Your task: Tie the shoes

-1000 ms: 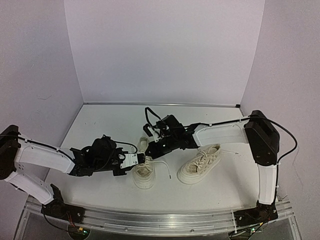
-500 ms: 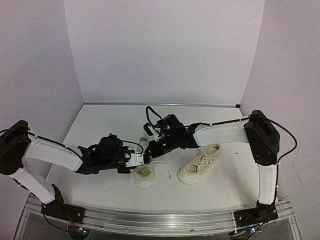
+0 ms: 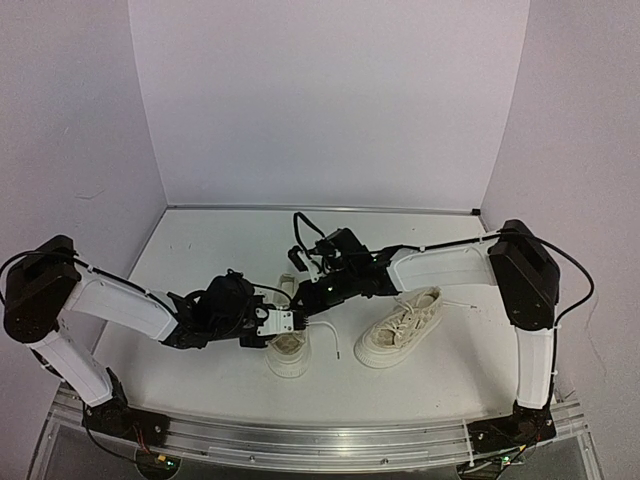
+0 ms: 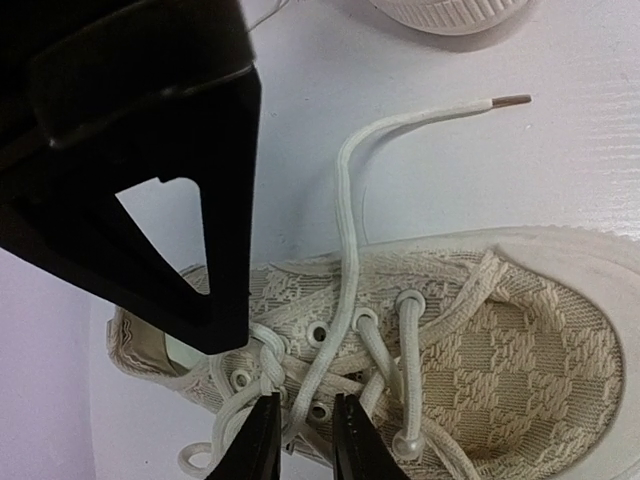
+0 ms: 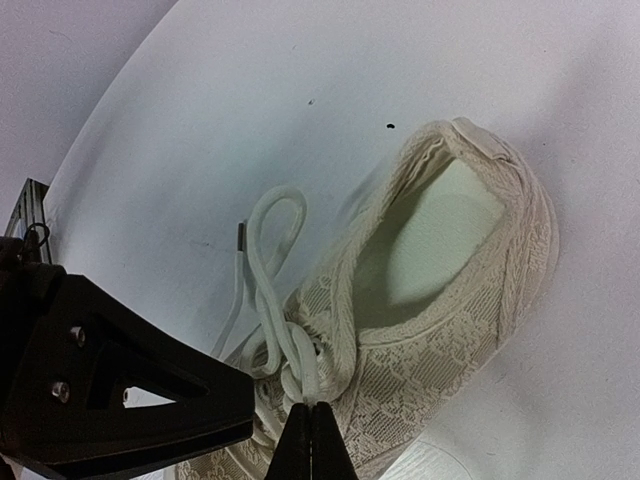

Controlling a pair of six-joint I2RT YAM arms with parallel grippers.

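Note:
The near shoe (image 3: pixel 288 350) stands at centre front, the other shoe (image 3: pixel 400 328) to its right. My left gripper (image 3: pixel 291 320) hovers over the near shoe's eyelets (image 4: pixel 520 340); in the left wrist view its jaws (image 4: pixel 306 440) stand narrowly open with a lace strand (image 4: pixel 345 250) running between them, unclamped, its tip (image 4: pixel 510 100) lying on the table. From the far side, my right gripper (image 3: pixel 303 296) reaches the same shoe (image 5: pixel 450 330). The right gripper (image 5: pixel 312 430) is shut on a lace (image 5: pixel 308 375) at the knot, beyond which a loop (image 5: pixel 275 215) lies.
The second shoe's sole (image 4: pixel 450 12) lies just past the loose lace tip. The white table (image 3: pixel 210 250) is bounded by lilac walls at the back and sides. Each gripper's black body (image 4: pixel 150 150) crowds the other's wrist view (image 5: pixel 100 400).
The left arm has swung a little to the right, bringing its gripper further over the near shoe's laces. The right gripper has held its place.

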